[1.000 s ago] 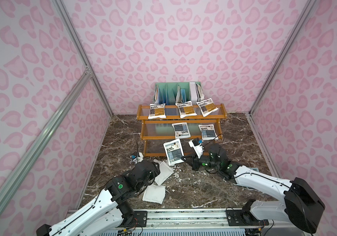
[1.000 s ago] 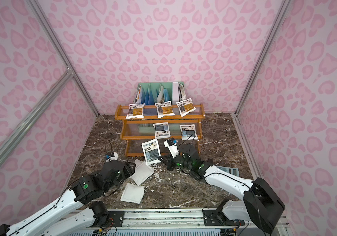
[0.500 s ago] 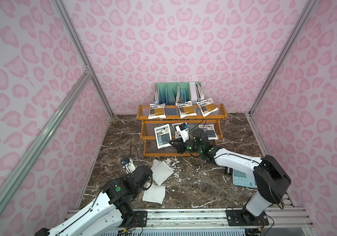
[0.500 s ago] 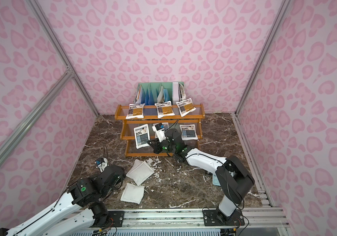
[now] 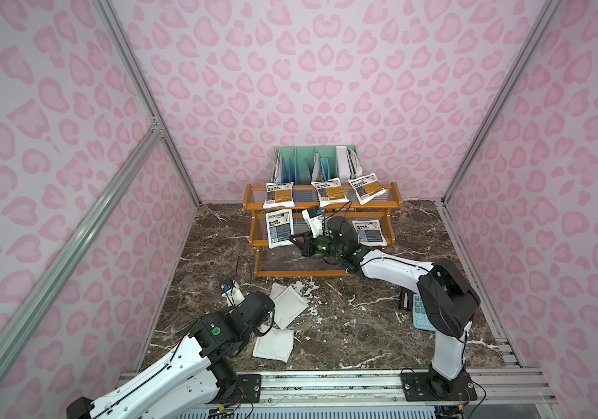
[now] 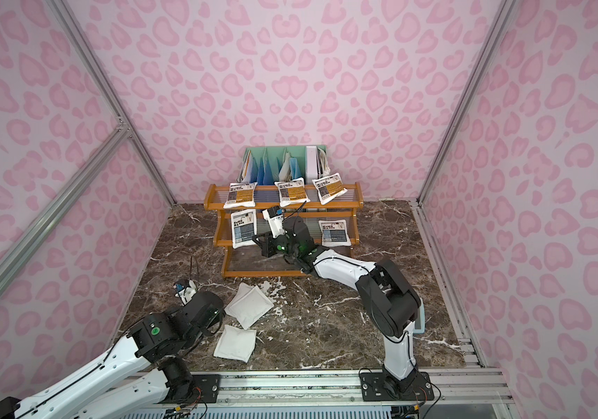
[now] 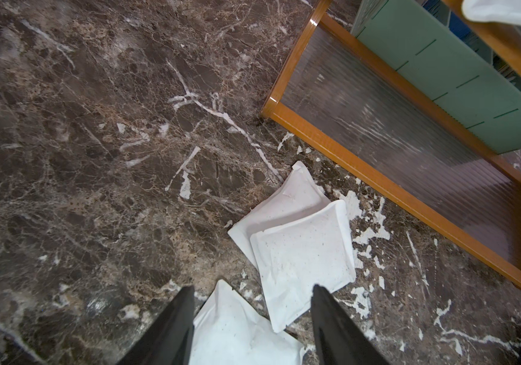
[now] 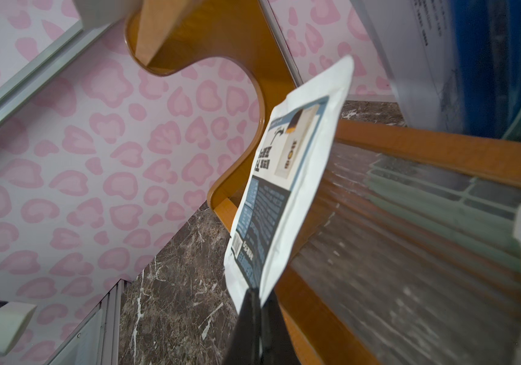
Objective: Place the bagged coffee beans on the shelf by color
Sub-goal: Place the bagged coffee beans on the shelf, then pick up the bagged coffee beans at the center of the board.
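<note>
1. The shelf (image 5: 323, 206) stands at the back of the marble table (image 5: 363, 326), with a green rack (image 5: 314, 163) of papers just behind it.
2. The right arm (image 5: 392, 270) crosses the shelf's front and hides the middle tier's centre.
3. A calculator (image 5: 421, 315) lies partly hidden behind that arm.
4. Three orange pouches (image 5: 329, 191) lie on the top tier, and a blue pouch (image 5: 368, 231) lies at the middle tier's right.
5. The right gripper (image 8: 257, 298) is clamped on a corner of the held pouch (image 8: 284, 189), which is blue and tilted over the middle tier's left end. Its label shows a barcode; the print is unreadable.
6. The left gripper (image 7: 251, 294), jaws apart, hangs over three white pouches (image 7: 303, 262) on the table.

I see bright, even, soft light in both top views, shadows faint. Wrist views are dimmer, with smear across the shelf (image 7: 379, 132) tiers and soft edges.
</note>
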`<act>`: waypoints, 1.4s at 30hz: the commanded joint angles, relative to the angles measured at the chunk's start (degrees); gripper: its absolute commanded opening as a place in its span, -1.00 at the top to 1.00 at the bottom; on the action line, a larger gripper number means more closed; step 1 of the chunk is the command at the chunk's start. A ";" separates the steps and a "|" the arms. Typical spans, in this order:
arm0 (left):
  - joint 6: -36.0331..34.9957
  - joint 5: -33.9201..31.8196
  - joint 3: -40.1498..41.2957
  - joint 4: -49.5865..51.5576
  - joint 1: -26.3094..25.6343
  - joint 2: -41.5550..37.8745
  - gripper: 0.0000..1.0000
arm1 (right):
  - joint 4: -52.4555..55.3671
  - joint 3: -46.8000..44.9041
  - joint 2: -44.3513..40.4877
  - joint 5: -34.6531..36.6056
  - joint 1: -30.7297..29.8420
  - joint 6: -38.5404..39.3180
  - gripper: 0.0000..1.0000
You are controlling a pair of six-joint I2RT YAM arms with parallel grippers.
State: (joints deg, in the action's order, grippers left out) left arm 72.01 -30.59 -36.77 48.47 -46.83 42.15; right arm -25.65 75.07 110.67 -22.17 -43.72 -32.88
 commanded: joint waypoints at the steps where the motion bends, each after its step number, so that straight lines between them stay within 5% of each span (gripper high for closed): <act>1: -0.26 0.59 -0.32 -0.04 0.06 0.30 -0.23 | -2.82 0.30 0.57 1.22 0.13 -3.71 0.46; 4: -0.29 1.03 -0.94 0.08 0.05 0.81 -0.24 | -3.52 -2.48 -1.30 3.86 -0.37 -4.60 0.11; 10: -0.02 0.81 -2.02 1.52 0.07 1.85 -0.23 | -1.08 -9.34 -7.40 8.33 -2.54 -2.08 -0.05; 18: -0.12 -0.03 -0.64 0.53 0.11 0.72 -0.24 | 4.86 -19.19 -19.32 9.69 -6.25 5.24 -0.04; 23: -2.63 8.43 2.79 -8.06 3.10 3.86 -0.24 | 12.18 -23.35 -22.12 5.74 -10.60 11.89 0.01; 28: -4.08 15.95 6.99 -17.81 6.75 8.86 -0.24 | 12.79 -27.12 -20.47 3.54 -12.89 12.85 0.03; 42: -12.24 21.29 7.92 -24.68 14.35 13.60 -0.24 | 10.74 -24.00 -7.83 0.73 -12.79 14.12 0.19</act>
State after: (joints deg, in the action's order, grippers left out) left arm 62.15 -11.16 -29.12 25.91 -32.91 55.37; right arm -13.67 50.65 101.82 -20.71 -56.53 -19.44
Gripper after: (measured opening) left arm 0.618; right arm 0.405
